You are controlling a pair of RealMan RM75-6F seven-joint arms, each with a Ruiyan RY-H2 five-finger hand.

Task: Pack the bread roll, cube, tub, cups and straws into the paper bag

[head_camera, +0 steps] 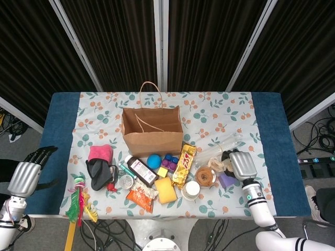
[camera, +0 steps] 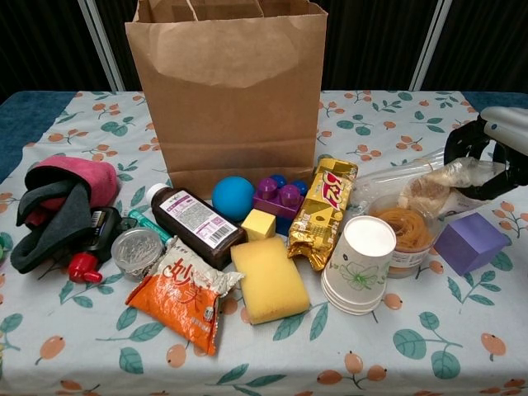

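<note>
- right hand sits at the table's right edge, fingers curled round the bagged bread roll; it appears to be gripping it, though the head view hides the contact.
- left hand hangs off the table's left edge, fingers apart, holding nothing.
- paper bag stands upright and open at the middle of the table, towards the back edge.
- purple cube lies just beside the roll, towards the front-right corner.
- tub of brown rubber bands rests between the roll and the stacked cups, near the front edge.
- wrapped straws lie slantwise behind the tub.
</note>
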